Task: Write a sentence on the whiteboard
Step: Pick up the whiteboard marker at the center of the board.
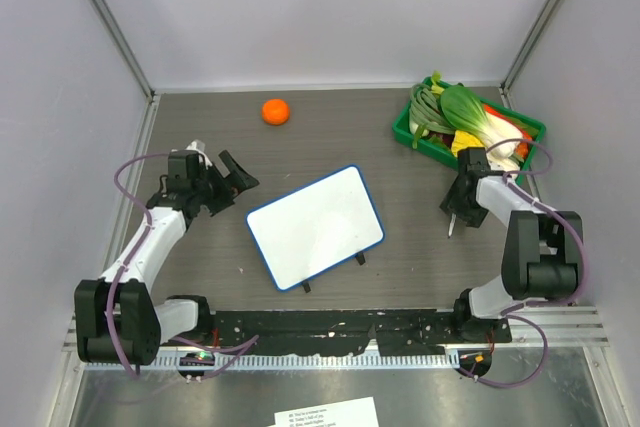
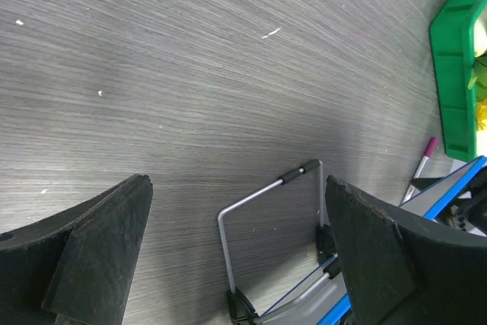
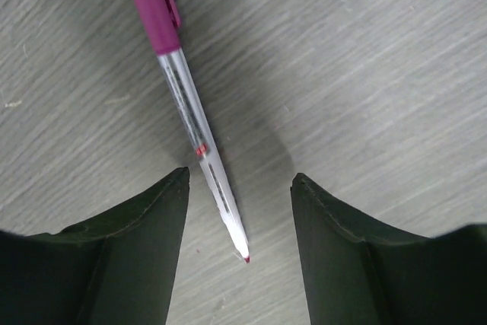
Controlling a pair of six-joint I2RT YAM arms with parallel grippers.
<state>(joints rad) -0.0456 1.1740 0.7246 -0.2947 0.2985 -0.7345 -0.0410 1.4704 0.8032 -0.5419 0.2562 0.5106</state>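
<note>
- Whiteboard (image 1: 315, 227) mid-table, set slantwise, its blue frame clear of both arms; bare table (image 1: 330, 137) beyond it toward 12 o'clock
- Left gripper (image 1: 235, 175) at the board's 9 o'clock, jaws wide apart, holding nothing
- Right gripper (image 1: 455, 209) at 3 o'clock, jaws apart astride a pink marker (image 3: 186, 104) lying flat, not clamped
- Green tray (image 1: 403, 130) at 1 o'clock holds bok choy (image 1: 470, 112) and other vegetables
- Orange (image 1: 276, 111) loose at 11 o'clock

1. The whiteboard (image 1: 315, 227) stood at the middle of the table (image 1: 200, 127).
2. A round fruit (image 1: 276, 111) lay far behind it, slightly left.
3. A tray (image 1: 420, 145) holding vegetables (image 1: 462, 107) sat at the far right.
4. A pen (image 3: 186, 104) lay on the table right of the whiteboard, nearer than the tray, between the right gripper's (image 3: 241, 175) parted fingers.
5. The left gripper (image 1: 232, 179) hung just left of the whiteboard's far left corner.
</note>
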